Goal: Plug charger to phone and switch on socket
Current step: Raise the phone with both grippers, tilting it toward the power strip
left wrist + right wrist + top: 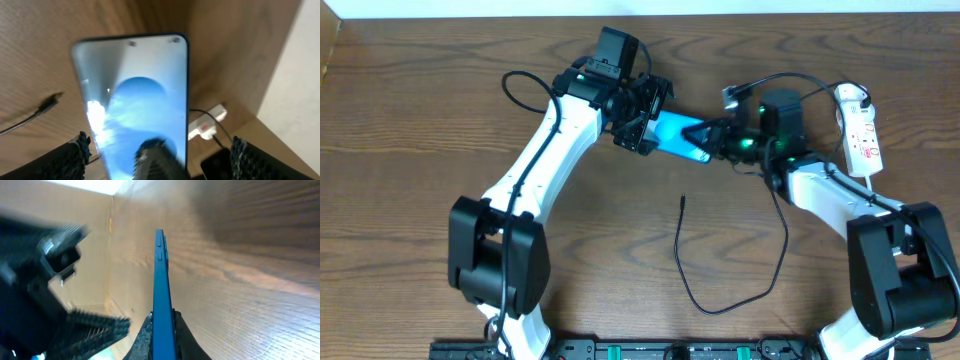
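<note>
The phone (678,135), blue screen lit, is held above the table between both arms. My right gripper (713,141) is shut on its right end; in the right wrist view the phone (160,280) stands edge-on, clamped in the jaws (162,330). My left gripper (642,125) is open at the phone's left end. In the left wrist view its fingers (160,152) stand wide on either side of the phone (135,90), not touching it. The charger (678,250) lies loose on the table with its plug tip nearest the phone; the tip also shows in the left wrist view (47,104). The socket (860,130) lies at the far right.
The wooden table (420,120) holds the charger's loop in front of the right arm. The socket's white cord and a black plug sit by the socket (206,125). A pale wall edges the table's far side.
</note>
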Robot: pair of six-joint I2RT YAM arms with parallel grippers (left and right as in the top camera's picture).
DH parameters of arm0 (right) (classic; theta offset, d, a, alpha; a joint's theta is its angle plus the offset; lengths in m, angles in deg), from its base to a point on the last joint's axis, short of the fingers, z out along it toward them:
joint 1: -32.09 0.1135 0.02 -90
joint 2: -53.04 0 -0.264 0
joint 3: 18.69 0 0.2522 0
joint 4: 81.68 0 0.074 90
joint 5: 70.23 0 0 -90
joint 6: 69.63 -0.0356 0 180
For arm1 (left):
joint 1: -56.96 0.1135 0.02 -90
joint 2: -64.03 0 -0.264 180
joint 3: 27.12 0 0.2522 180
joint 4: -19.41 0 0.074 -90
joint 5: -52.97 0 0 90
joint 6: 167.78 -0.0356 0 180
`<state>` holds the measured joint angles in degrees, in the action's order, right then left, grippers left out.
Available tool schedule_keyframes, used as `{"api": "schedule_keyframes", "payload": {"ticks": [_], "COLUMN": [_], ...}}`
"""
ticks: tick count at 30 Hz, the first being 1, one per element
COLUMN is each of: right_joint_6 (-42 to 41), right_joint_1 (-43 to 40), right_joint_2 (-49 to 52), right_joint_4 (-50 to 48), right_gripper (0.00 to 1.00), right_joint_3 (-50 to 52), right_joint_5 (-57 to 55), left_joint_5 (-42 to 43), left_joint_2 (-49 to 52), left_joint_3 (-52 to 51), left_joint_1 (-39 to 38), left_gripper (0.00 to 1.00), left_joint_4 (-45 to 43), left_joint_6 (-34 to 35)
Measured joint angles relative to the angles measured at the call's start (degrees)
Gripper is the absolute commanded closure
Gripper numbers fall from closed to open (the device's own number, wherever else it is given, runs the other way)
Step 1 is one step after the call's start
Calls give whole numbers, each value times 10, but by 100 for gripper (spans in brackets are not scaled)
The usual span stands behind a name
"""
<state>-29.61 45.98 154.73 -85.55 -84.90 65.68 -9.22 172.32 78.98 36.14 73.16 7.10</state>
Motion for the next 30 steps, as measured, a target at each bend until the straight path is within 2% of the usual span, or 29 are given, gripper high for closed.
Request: {"api": "schedule_keyframes", "payload": {"ticks": [7, 9, 10, 16, 23, 30], "right_joint_6": [-209, -295, -303, -498, -629, -663], "right_joint_1": [-53, -57, -58, -59, -59, -59], "right_joint_2": [0, 0, 0, 0, 1, 1], "right_joint_4": [-63, -81, -87, -160, -241, -317], "right_gripper": [99, 99, 99, 98, 99, 99], "right_joint_3": [0, 0, 0, 0, 0, 0], "right_joint_5": [-11, -16, -18, -23, -22, -20], "left_joint_5": [-46, -53, -56, -61, -76, -87], "left_joint_2": [-53, -60, -62, -64, -64, -64], "left_joint_3": [0, 0, 0, 0, 0, 0], "left_joint_1": [0, 0, 0, 0, 0, 0], "left_gripper": [10, 10, 10, 10, 9, 9], "left_joint_4": [-58, -75, -82, -133, -172, -173], "left_joint_6": [-19, -22, -23, -24, -27, -29]}}
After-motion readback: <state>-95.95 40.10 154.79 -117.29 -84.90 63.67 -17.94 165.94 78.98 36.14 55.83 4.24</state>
